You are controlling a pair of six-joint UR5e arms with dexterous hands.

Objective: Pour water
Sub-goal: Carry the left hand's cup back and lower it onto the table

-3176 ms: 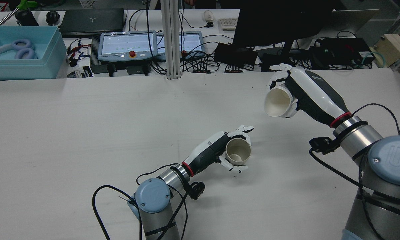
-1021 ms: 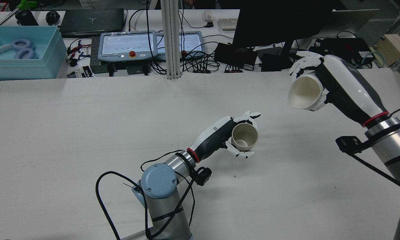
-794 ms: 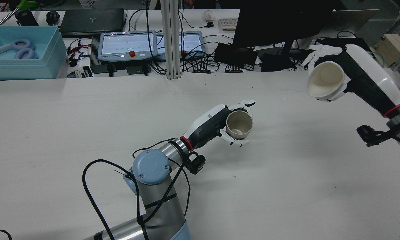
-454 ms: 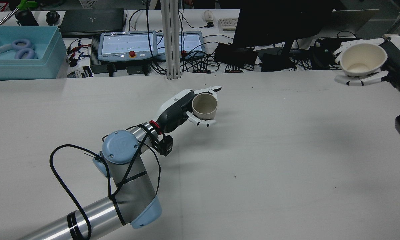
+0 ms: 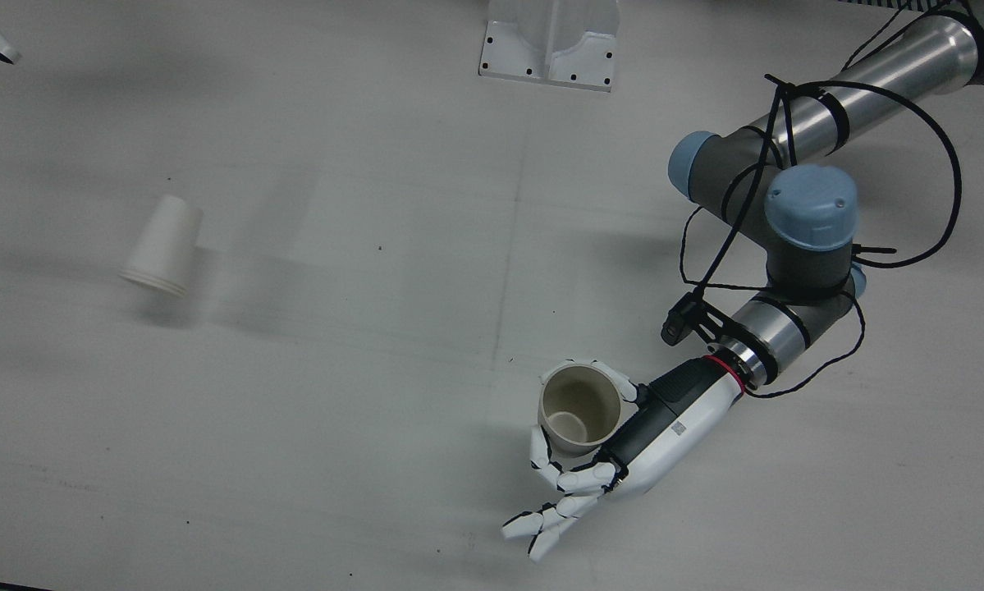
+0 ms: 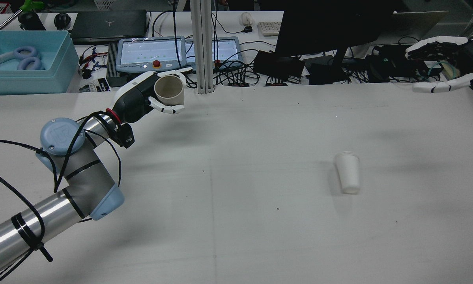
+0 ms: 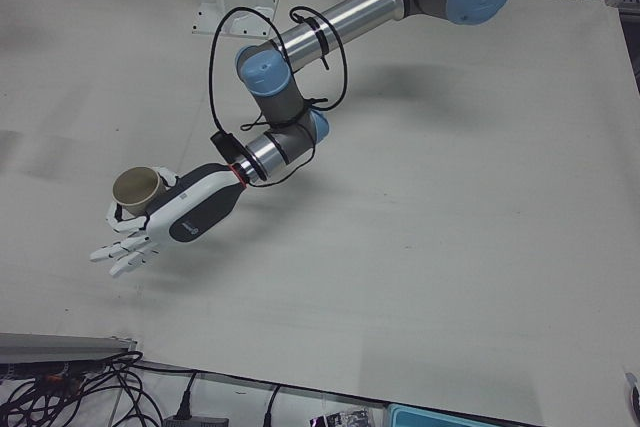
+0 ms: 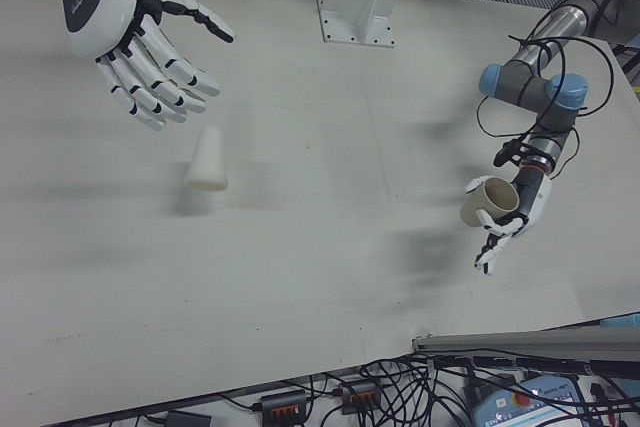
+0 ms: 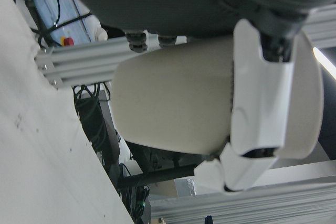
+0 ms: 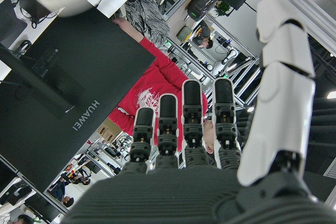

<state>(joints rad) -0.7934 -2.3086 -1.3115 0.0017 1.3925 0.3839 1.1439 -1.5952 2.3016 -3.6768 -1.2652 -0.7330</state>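
Left hand (image 6: 141,98) grips a load; right hand (image 8: 125,22) spread, raised.

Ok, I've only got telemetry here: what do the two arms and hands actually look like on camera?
The left arm is a silver metal tube with pale blue joint caps and grey elbow housings; a thin black cable loops along it, strapped on with black ties. A red ring marks the wrist. The left hand has a white and dark grey shell and white fingers with black joints. The right hand matches, with a small logo on its dark grey panel.

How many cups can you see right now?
2. A beige cup is held in the left hand above the table's far edge; a white paper cup lies on its side on the table. None seems hidden.
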